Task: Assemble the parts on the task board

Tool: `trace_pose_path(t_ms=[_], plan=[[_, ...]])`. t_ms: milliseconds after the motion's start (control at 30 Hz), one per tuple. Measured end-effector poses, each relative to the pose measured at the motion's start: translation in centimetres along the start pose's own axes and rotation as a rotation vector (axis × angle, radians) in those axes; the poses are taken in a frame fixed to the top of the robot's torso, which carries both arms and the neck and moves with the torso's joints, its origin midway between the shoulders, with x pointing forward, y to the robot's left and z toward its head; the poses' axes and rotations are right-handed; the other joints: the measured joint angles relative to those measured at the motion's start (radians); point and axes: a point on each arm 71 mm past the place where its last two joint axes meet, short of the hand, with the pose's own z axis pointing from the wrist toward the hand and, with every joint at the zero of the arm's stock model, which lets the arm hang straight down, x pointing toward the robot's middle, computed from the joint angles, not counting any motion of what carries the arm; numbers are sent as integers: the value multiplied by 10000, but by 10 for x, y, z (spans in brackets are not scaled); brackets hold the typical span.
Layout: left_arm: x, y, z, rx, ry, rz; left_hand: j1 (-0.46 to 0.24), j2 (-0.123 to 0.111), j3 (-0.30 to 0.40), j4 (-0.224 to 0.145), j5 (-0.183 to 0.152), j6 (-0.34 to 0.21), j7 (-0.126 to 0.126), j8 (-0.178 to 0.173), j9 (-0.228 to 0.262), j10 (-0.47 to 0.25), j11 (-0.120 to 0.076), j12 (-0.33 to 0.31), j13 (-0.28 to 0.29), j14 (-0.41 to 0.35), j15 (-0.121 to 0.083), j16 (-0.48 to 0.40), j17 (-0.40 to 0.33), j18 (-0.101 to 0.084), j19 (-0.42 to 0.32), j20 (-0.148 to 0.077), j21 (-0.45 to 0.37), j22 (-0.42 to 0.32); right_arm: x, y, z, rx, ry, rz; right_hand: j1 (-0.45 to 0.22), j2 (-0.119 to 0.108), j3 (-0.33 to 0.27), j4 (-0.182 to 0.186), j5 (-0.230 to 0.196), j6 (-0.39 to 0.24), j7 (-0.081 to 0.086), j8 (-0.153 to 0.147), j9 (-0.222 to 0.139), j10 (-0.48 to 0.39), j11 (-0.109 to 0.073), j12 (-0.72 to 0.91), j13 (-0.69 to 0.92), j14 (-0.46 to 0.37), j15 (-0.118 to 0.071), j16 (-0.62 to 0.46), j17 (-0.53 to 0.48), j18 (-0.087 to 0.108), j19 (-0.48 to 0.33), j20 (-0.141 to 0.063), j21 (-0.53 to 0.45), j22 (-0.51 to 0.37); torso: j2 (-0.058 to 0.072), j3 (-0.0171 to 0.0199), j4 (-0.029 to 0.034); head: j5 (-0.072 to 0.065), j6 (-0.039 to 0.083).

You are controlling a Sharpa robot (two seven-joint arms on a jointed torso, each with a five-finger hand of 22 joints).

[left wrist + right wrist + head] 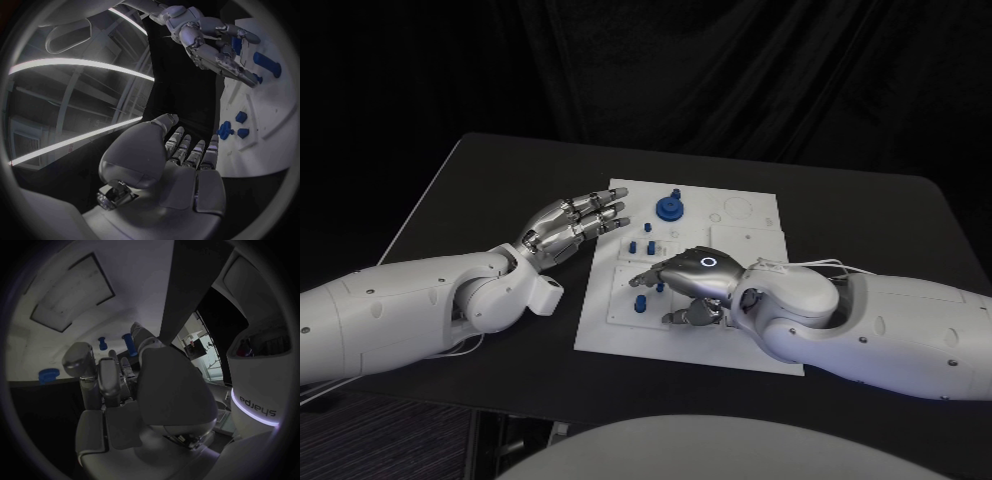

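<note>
the flat white rectangular task board (733,345) lay on the black worktop (473,190). it looked like a stiff, thin plate, likely light enough to slide if pushed sideways, so any pressing on it would best go straight down. it stretched under the fingers of the right hand (692,285) and lay just beside the fingertips of the left hand (571,226), which hovered over the worktop at the board's edge with its fingers apart and nearly straight, holding nothing.

the round blue plastic part with a raised knob (671,208) stood on the board beyond the left fingertips and well ahead of the right fingers. it seemed hard, smooth and light, probably a little slippery against metal; the knob or the rim looked the best places to pinch it.

the small blue plastic pegs (642,244) lay and stood on the board just ahead of the right fingers, and another small blue piece (636,302) lay beside them. these appeared rigid, very light and apt to roll or tip, so a pinch across the middle of a shank would suit. the right hand was palm down and well above the board, fingers curled towards the pegs; whether they were clamped on one i could not tell.
</note>
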Motion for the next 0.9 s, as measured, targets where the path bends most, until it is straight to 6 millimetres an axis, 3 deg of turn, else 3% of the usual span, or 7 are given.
trace_pose_path(t_ms=[133,367,467,700,733,867,900], plan=[[-1,0,-1,-7,-37,17,0,0,28,-28,0,0,0,0,0,0,0,0,0,0,0,0,0,0,0,0,0,0,-21,-7,-18,40,-850,179,371,-124,-93,449,243,-311,3,-39,-178,-564,67,352,24,-44,24,43,36,0,-60,30,3,0,-8,2,1,-23,0],[-4,-1,-3,-15,-199,127,-50,-139,98,-98,0,53,54,0,0,38,38,0,2,-45,-44,0,0,-99,0,0,0,-49,-70,-22,-59,378,-2406,485,754,151,-41,667,587,1035,176,205,-35,-616,49,1184,153,20,34,225,227,1,103,47,447,-1,-45,-6,-23,-39,0],[-6,-1,-5,-18,-306,200,-88,-176,162,-114,0,53,54,0,0,70,69,25,8,-107,-148,0,0,-164,-10,-10,0,-117,-85,-30,-77,726,-2798,788,967,406,196,485,1088,1953,437,514,105,-185,-49,1864,337,44,10,274,258,1,126,23,582,-1,-52,-16,-32,-109,0],[-6,-2,-5,-17,-439,262,-88,-176,235,-97,0,53,53,0,0,69,69,36,8,-90,-163,0,-1,-161,-37,-37,0,-141,-97,-48,-109,1798,-3241,2020,520,626,329,348,1319,3424,447,1588,691,838,-954,6867,3296,65,-743,122,-7,1,77,-593,393,-1,-71,-42,-66,-264,0],[-6,-2,-5,-13,-459,229,-88,-176,235,-97,3,53,54,0,-1,70,69,36,8,-89,-163,0,0,-161,-37,-37,0,-141,-97,-52,-113,2035,-3261,2217,360,629,308,370,1296,3479,394,1834,829,1168,-1029,8063,4570,64,-781,68,-61,-1,84,-658,308,-1,-71,-44,-66,-290,0],[-5,-1,-4,2,-533,82,-88,-176,277,-56,50,53,53,0,-1,70,69,35,7,-89,-163,0,-1,-161,-37,-37,0,-141,-93,-65,-126,2879,-3223,2761,-574,608,-104,782,1403,3641,124,2625,1266,6664,-1251,11281,11133,667,-1034,716,1247,-16,778,-863,1596,-2,-71,-54,-67,-391,0],[-5,-1,-4,5,-553,49,-88,-176,277,-57,50,53,54,0,-1,69,69,35,7,-89,-163,0,0,-160,-37,-37,0,-140,-90,-68,-128,3113,-3172,2878,-957,626,-237,973,1560,3729,35,2849,1404,7776,-1373,11594,11707,777,-1114,1054,1741,-209,1047,-975,2279,-2,-71,-54,-71,-404,0]])
